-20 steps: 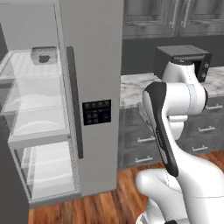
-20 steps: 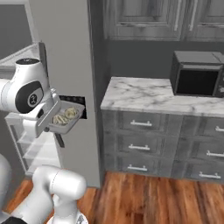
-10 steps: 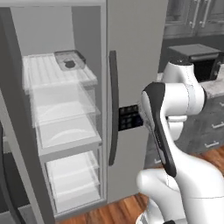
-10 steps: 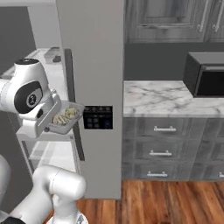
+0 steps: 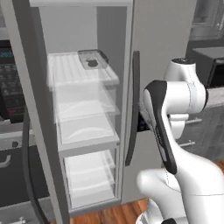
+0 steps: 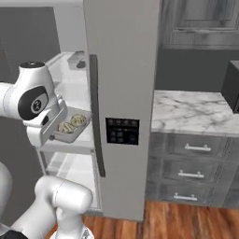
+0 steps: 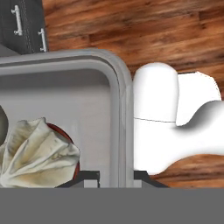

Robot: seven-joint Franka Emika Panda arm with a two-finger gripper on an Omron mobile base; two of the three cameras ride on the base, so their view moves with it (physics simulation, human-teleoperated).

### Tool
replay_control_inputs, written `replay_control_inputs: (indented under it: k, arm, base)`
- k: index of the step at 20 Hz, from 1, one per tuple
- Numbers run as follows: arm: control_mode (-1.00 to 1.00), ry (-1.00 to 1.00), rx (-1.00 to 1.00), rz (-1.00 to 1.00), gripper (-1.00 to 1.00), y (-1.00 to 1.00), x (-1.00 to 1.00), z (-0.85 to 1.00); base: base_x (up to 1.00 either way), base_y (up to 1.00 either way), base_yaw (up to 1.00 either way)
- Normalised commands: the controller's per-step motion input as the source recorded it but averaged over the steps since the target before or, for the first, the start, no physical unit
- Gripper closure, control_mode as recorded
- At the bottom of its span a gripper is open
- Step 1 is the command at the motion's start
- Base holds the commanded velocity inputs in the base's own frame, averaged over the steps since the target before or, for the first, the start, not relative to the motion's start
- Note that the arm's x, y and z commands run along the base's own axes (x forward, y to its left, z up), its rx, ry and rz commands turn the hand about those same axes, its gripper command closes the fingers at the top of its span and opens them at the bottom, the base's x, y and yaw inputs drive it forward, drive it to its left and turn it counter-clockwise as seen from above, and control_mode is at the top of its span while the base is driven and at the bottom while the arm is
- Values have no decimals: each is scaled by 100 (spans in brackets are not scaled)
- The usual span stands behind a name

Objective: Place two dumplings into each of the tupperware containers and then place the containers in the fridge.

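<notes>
My gripper (image 6: 56,131) is shut on the rim of a grey tupperware container (image 6: 71,127) that holds two pale dumplings (image 6: 77,120), level and in front of the fridge's (image 6: 121,70) open left side. In the hand view the container's rim (image 7: 118,109) runs between my fingertips (image 7: 89,177), and one folded dumpling (image 7: 37,151) lies inside on a dark red smear. The second container (image 5: 92,59) sits on the top shelf of the fridge (image 5: 166,35), with a dark lump inside; it is also seen as a grey tray (image 6: 77,60).
The fridge's left door (image 5: 35,131) stands open at the left; its right door with a long handle (image 5: 132,109) is shut. A marble counter (image 6: 196,109) over grey drawers (image 6: 191,175) lies to the right, a black microwave (image 6: 232,84) on it. Wood floor (image 7: 153,26) below.
The whole scene has shifted right in both base views as the base drove toward the fridge's open side. The container stays in my gripper, now in front of the shelves.
</notes>
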Motion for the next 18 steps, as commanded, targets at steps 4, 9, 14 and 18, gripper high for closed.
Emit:
replay_control_inputs:
  k: [4,9,14,18]
  arm:
    - [100,0,0,0,100,0,0,0]
    - [100,0,0,0,100,0,0,0]
    - [100,0,0,0,100,0,0,0]
    - [100,0,0,0,100,0,0,0]
  base:
    - [41,51,25]
    - [42,34,25]
    - [52,20,9]
    - [53,35,2]
